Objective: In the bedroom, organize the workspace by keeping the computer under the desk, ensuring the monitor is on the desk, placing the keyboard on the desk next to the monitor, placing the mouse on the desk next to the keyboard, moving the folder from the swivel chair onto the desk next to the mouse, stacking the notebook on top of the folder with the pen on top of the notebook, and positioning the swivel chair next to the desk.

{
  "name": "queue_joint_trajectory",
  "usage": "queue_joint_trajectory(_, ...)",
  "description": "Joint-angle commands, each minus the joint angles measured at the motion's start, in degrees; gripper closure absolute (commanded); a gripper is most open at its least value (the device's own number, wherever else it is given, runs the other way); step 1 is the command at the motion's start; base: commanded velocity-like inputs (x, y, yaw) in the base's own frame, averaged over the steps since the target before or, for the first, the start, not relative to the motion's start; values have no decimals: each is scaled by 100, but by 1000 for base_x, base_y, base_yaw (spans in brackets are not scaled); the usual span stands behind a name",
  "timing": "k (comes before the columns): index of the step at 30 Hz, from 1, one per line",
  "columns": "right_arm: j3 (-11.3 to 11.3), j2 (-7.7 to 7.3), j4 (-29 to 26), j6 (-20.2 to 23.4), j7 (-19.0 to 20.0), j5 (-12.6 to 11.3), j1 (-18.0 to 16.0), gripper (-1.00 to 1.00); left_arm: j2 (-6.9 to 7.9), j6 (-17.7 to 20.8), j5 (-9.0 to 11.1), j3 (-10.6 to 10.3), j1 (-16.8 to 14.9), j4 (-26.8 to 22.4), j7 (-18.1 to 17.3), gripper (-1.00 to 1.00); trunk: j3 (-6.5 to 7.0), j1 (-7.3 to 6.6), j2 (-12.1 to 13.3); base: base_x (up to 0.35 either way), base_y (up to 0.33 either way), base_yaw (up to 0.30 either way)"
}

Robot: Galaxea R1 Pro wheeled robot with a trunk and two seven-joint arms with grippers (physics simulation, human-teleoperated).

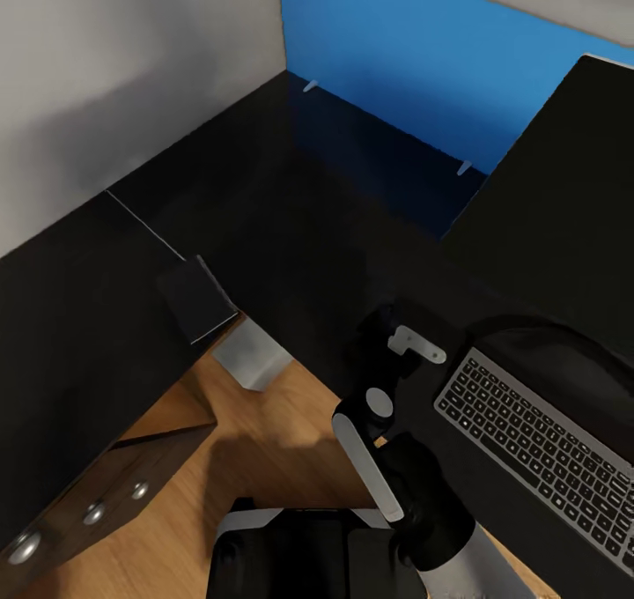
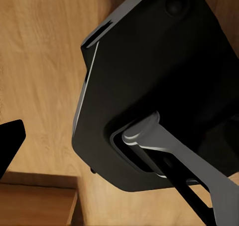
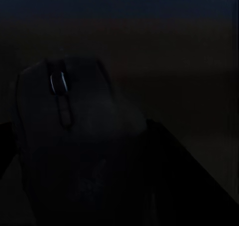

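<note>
In the head view, the glossy black tabletop (image 1: 291, 203) is seen wrapping a corner. The keyboard (image 1: 541, 458) lies at four o'clock, close under the monitor (image 1: 555, 220) at two o'clock. The right gripper (image 1: 396, 339) is held low over the tabletop just beside the keyboard's near end, probably to set the mouse there.

In the left wrist view, wooden floor (image 2: 45, 86) and a dark robot part are seen; the state of the left jaws cannot be told.

In the right wrist view, the mouse (image 3: 74, 131) is seen dimly between the right jaws, seemingly pinched.
</note>
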Motion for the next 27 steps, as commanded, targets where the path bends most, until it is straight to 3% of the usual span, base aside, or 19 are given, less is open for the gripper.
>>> queue_joint_trajectory(1,6,0,47,3,-29,-35,-12,100,-6,49,44,18,1,-8,-19,-100,-6,4,-10,0,0,-226)
queue_joint_trajectory(7,-8,0,214,-19,-37,-57,-32,100,-6,44,43,19,1,-4,-25,-100,-6,4,-10,0,0,-272)
queue_joint_trajectory(15,-16,0,358,-540,-54,-75,-34,100,-5,40,35,19,1,15,-26,-100,-6,4,-10,0,0,-81)
queue_joint_trajectory(27,11,0,629,-653,-693,-77,-84,100,-5,40,34,19,1,54,-26,-100,-6,4,-10,0,0,-4)
